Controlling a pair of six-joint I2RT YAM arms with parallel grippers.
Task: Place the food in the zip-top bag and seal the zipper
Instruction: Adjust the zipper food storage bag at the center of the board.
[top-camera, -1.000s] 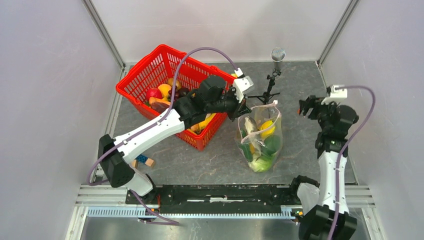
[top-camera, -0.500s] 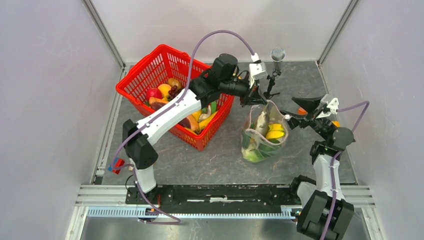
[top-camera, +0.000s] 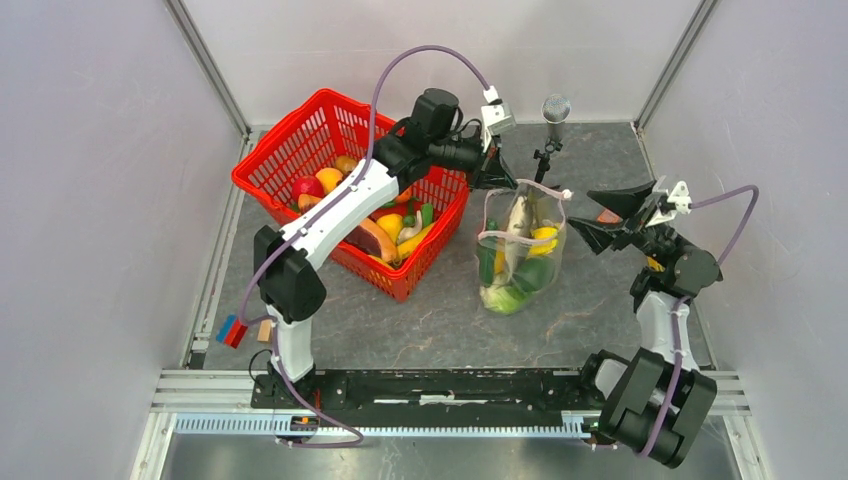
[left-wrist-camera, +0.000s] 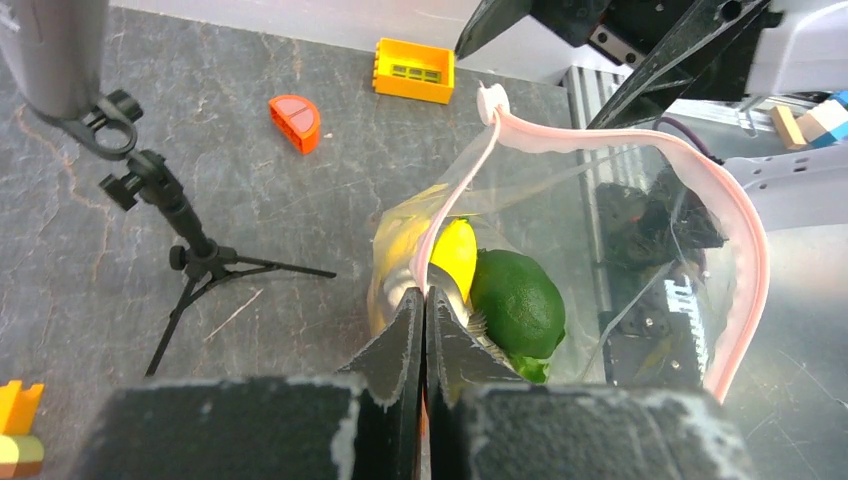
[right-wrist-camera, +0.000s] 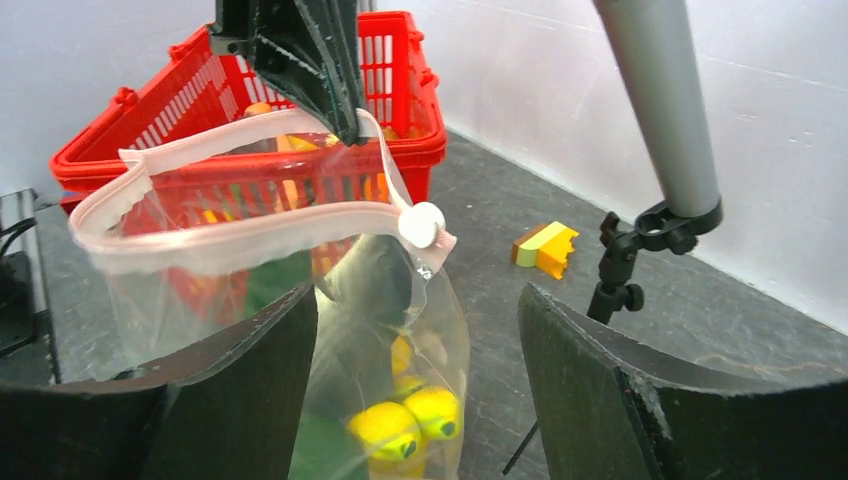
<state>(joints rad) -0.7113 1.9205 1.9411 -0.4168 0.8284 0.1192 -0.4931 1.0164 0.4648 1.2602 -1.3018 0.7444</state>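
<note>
The clear zip-top bag (top-camera: 520, 255) hangs from my left gripper over the table, right of the basket, with yellow, green and white food (top-camera: 512, 285) inside. Its pink zipper (top-camera: 520, 188) is open in a loop at the top. My left gripper (top-camera: 497, 180) is shut on the zipper edge at the far left of the mouth; in the left wrist view the gripper (left-wrist-camera: 424, 300) pinches the pink strip (left-wrist-camera: 745, 260) above a yellow piece (left-wrist-camera: 455, 255) and a green lime (left-wrist-camera: 515, 300). My right gripper (top-camera: 598, 220) is open just right of the bag; in the right wrist view the gripper (right-wrist-camera: 415, 335) has the white slider (right-wrist-camera: 421, 223) ahead of it.
The red mesh basket (top-camera: 290, 150) at the back left holds more toy food. A small tripod with a microphone (top-camera: 553, 110) stands behind the bag. An orange half-round piece (left-wrist-camera: 296, 121) and a yellow block (left-wrist-camera: 413, 70) lie on the table near the right arm. Coloured blocks (top-camera: 232, 330) lie front left.
My left gripper has moved the bag's mouth edge back, keeping the bag hanging. My right arm swung in towards the bag's right side with its jaws open.
</note>
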